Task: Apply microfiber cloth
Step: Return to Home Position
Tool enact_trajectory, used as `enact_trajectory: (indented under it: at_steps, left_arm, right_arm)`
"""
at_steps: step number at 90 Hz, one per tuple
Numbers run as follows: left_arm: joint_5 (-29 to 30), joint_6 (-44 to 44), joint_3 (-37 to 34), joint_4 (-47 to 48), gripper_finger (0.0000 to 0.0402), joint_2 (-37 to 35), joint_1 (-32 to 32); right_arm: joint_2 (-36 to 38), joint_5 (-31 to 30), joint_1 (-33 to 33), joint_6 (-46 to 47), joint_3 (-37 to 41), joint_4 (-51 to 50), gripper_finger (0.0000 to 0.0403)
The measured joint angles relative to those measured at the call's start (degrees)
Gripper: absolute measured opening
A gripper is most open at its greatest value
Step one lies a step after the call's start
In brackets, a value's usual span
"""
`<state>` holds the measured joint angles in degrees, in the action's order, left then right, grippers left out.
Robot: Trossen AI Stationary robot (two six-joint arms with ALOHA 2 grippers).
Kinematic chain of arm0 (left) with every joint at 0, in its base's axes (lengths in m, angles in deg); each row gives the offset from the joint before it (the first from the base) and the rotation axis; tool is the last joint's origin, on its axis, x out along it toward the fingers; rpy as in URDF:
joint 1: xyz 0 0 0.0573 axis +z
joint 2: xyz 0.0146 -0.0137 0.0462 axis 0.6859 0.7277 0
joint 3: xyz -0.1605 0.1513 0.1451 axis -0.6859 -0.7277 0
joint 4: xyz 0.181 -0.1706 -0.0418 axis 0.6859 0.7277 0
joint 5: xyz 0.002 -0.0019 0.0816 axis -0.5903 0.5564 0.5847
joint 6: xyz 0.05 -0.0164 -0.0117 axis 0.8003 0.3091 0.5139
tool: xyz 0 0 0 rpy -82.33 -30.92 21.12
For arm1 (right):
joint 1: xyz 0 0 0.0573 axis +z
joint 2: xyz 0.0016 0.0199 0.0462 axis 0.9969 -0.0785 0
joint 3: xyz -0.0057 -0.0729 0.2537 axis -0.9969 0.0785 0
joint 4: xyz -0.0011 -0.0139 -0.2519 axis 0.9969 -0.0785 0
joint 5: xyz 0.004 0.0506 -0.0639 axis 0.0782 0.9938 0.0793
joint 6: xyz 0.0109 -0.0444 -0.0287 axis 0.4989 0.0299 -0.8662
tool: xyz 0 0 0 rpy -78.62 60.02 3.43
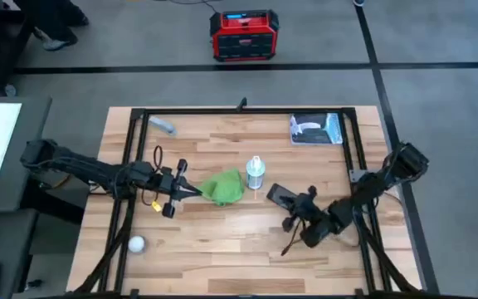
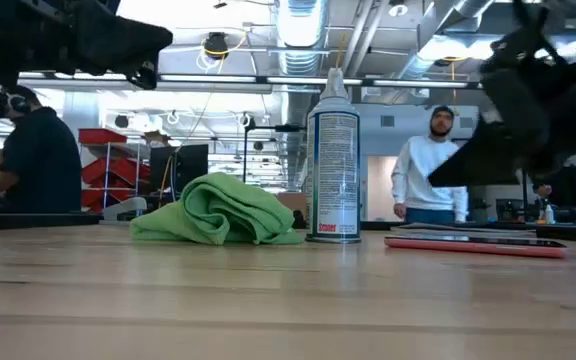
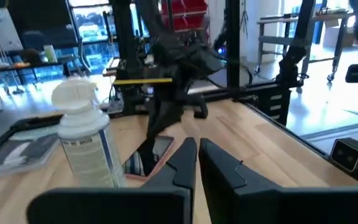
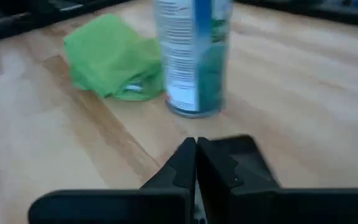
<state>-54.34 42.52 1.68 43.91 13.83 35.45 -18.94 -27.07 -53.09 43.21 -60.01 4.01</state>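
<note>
Wooden planking edged by a black frame makes up the table [image 1: 222, 249], and a workshop with two people standing in it is seen behind it in the low view. The microfiber cloth [image 1: 223, 187] is found near the middle of the table, crumpled into a soft green heap and lying free, gripped by nothing. Just beside it, a white spray bottle [image 1: 256, 173] is set upright, and beyond the bottle a black phone [image 1: 278, 195] is laid flat on the wood.

The left gripper [image 1: 194, 192] is held well above the cloth's edge, on the side away from the bottle, pointing out over it; its tip does not touch the fabric. In the left wrist view its fingers [image 3: 182, 167] are drawn together with only a thin slit between them, and nothing is clasped.

The right gripper [image 1: 297, 209] is held close by the phone, aimed toward the bottle and the cloth. In the right wrist view its fingers [image 4: 182, 165] are pressed tip to tip, and nothing is held between them; a dark corner of the phone is seen just past them.

A blue-and-white packet [image 1: 315, 129] is laid near the far edge, and a small white ball [image 1: 137, 243] is seen near the left front corner, both well apart from the cloth.
</note>
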Motion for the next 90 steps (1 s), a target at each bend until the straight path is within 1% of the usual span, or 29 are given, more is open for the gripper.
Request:
enact_trajectory:
  at_steps: [8, 15, 21, 30, 40, 46, 53, 61, 69, 78, 84, 90]
  left_arm:
    - [-0.1, 1.1, 0.0, 0.8, 0.0000, -1.6, 0.0]
    - [-1.5, 1.1, 0.0, 0.8, 0.0000, -3.0, 0.0]
    - [-2.5, 1.4, 0.0, 0.9, 0.0000, -4.7, 0.0]
    - [-2.3, 3.4, 0.0, 3.3, 0.0000, -8.9, 0.1]
    - [1.1, 4.9, 0.0, 9.1, 0.0000, -16.2, 0.4]
    - [3.8, 5.2, 0.0, 14.1, 0.0000, -22.0, 0.6]
    - [5.3, 5.3, 0.0, 19.5, 0.0000, -29.1, 0.6]
    - [7.0, 5.0, 0.0, 25.9, 0.0000, -36.9, 0.6]
    - [8.2, 3.4, 0.0, 31.3, 0.0000, -43.0, 0.6]
    - [8.8, 2.4, 0.0, 35.8, 0.0000, -47.3, 0.6]
    - [9.7, 2.3, 0.0, 36.5, 0.0000, -47.1, 0.6]
    - [9.8, 3.1, 0.0, 37.7, 0.0000, -46.6, 0.6]
  right_arm:
    - [0.0, 9.8, -5.1, -11.9, 5.1, 18.2, 0.0000]
    - [0.0, 17.7, -9.8, -17.1, 9.1, 29.3, 0.0000]
    - [0.0, 22.6, -13.4, -19.0, 12.1, 34.8, 0.0000]
    - [0.0, 28.9, -17.8, -20.3, 15.4, 40.1, 0.0000]
    - [0.0, 34.7, -21.3, -23.4, 17.9, 45.9, 0.0000]
    - [0.0, 38.0, -23.4, -25.5, 18.6, 48.2, 0.0000]
    - [0.0, 42.2, -26.2, -27.2, 19.0, 50.3, 0.0000]
    - [0.4, 47.3, -29.8, -28.9, 19.0, 50.0, 0.0000]
    - [2.6, 51.3, -33.2, -30.6, 19.2, 49.9, 0.0000]
    - [9.0, 54.5, -36.5, -32.9, 20.8, 50.2, 0.0000]
    - [15.4, 55.5, -38.6, -33.8, 22.8, 48.8, 0.0000]
    - [22.6, 55.5, -40.7, -33.9, 24.3, 44.1, 0.0000]
